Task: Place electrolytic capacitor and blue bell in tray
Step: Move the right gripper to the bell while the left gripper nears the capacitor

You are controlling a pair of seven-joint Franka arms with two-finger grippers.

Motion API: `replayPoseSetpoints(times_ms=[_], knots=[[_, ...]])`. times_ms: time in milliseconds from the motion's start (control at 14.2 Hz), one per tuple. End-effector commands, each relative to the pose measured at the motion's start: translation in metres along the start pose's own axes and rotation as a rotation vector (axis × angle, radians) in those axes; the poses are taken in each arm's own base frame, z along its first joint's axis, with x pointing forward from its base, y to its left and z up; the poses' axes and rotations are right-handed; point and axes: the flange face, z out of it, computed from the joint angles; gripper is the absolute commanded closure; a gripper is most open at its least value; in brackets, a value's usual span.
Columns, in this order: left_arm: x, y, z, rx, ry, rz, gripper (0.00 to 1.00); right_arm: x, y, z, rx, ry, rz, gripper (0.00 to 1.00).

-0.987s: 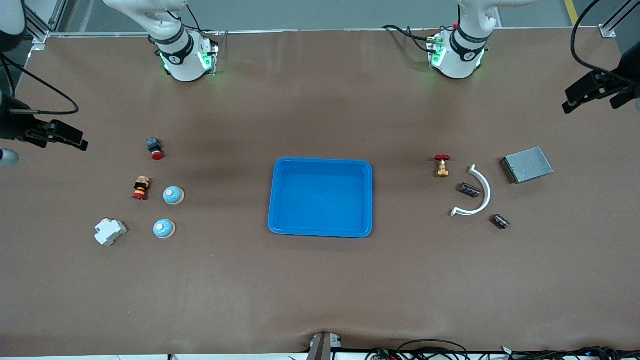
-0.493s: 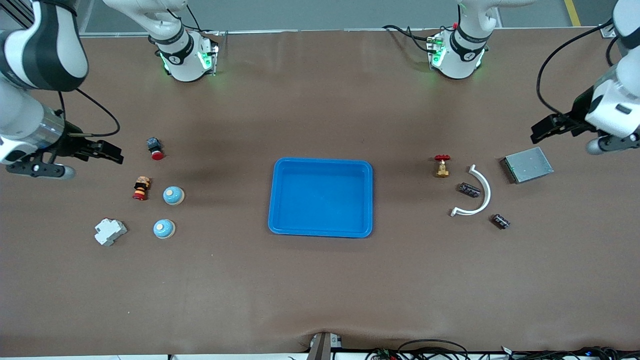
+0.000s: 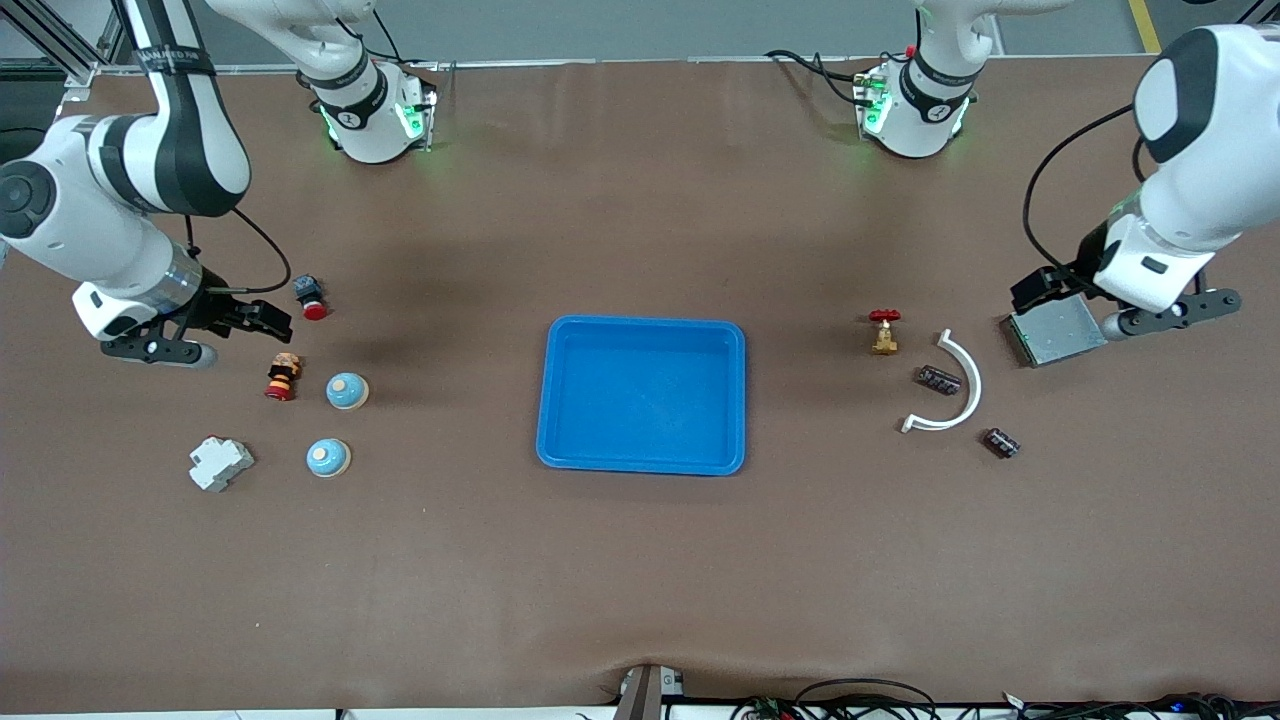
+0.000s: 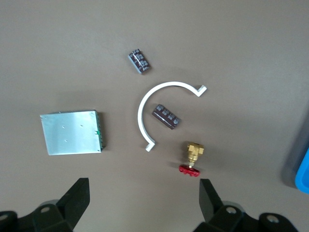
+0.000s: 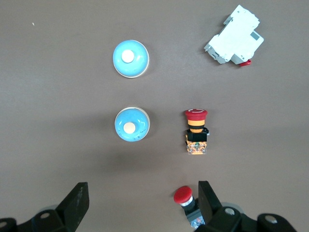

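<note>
Nothing lay yet in your bright blue shallow plastic tray at the surface's centre. The dark cylindrical electrolytic capacitors sat at its three o'clock and the blue dome bells at nine. The left claw, above the flat grey metal box, and the right claw, by the red-capped push button, hung released. The wrist views showed their spread fingers, and only the front view showed the whole tray.

light: even, bright, overhead | shadows: soft dark patches on the brown matte bench near the bright blue shallow plastic tray | glare: mild sheen on the grey metal box | focus: wrist views slightly soft, front sharp
</note>
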Motion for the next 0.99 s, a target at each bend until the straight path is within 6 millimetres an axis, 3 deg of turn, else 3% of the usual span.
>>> replayPoseSetpoints(times_ms=[0, 211, 493, 634, 916], knots=[[-0.02, 0.033, 0.012, -0.003, -0.006, -0.092, 0.0, 0.001, -0.005, 0.031, -0.001, 0.03, 0.002, 0.0], [-0.025, 0.036, 0.031, -0.002, -0.004, -0.139, 0.0, 0.007, -0.014, 0.068, 0.0, 0.038, 0.01, 0.0], [-0.034, 0.03, 0.086, 0.022, -0.055, -0.277, 0.0, 0.009, -0.032, 0.11, 0.001, 0.034, 0.021, 0.0], [-0.021, 0.011, 0.108, 0.015, -0.056, -0.448, 0.0, 0.012, -0.035, 0.126, 0.003, 0.049, 0.02, 0.0], [-0.025, 0.011, 0.152, -0.024, -0.013, -0.694, 0.0, 0.015, -0.037, 0.162, 0.006, 0.075, 0.017, 0.0]])
